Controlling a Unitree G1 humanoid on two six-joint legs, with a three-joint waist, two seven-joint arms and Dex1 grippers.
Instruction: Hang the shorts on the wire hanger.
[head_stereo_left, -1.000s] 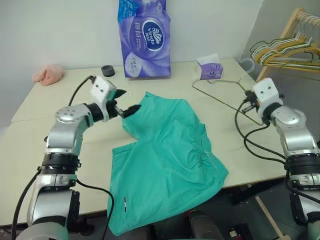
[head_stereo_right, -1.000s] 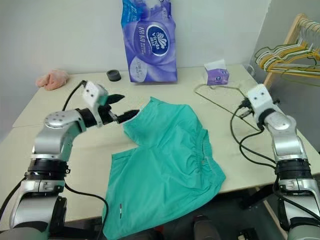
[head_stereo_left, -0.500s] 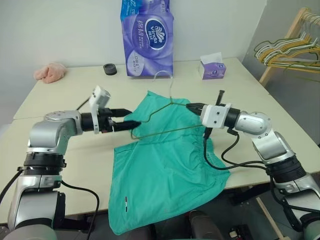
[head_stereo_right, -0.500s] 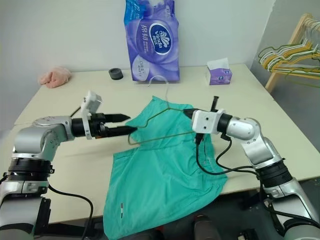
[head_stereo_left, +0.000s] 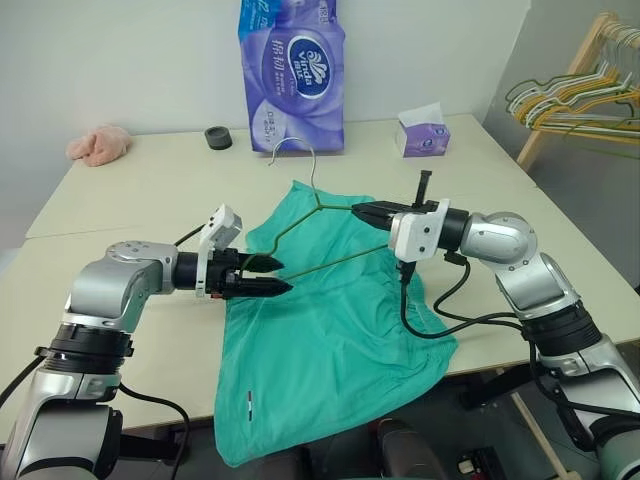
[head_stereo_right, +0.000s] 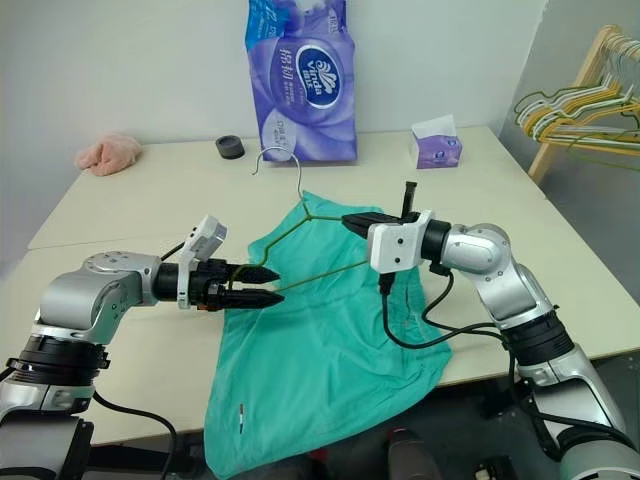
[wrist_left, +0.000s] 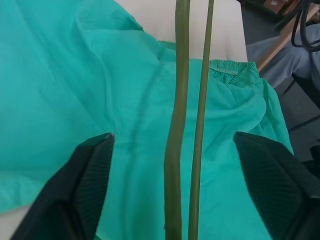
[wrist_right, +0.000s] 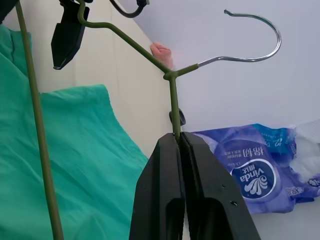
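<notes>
Lying spread across the middle of the counter (head_stereo_left: 90, 200), the shorts (head_stereo_left: 330, 330) reach from the centre of the frame down to the lower edge, where one leg hangs over the front rim with a small white tag showing. They are soft, thin cloth, so they look light and limp: they will sag and fold wherever they are lifted, and a pinch on a single layer near the gathered waistband at the right side, or on a leg hem, should give the surest hold.

Above them hangs the hanger (head_stereo_left: 318, 205), a bare olive wire triangle held off the cloth, its hook (head_stereo_left: 292, 150) rising toward the upper centre of the frame. It looks stiff but springy and thin, likely to twist or slip in a grip unless pinched squarely.

The right claw (wrist_right: 179, 142), coming in from the right of centre, is clamped shut on the wire just below the hanger's neck; the right wrist view shows the wire running straight between the closed fingers. The left claw (head_stereo_left: 268, 277), at centre left, stands partly apart with two strands of the hanger passing between its fingers (wrist_left: 82, 180), neither pad touching wire in the left wrist view.

Farther out, a purple tissue pack (head_stereo_left: 290, 70) stands at the upper centre, a small tissue box (head_stereo_left: 422, 132) to its right.
</notes>
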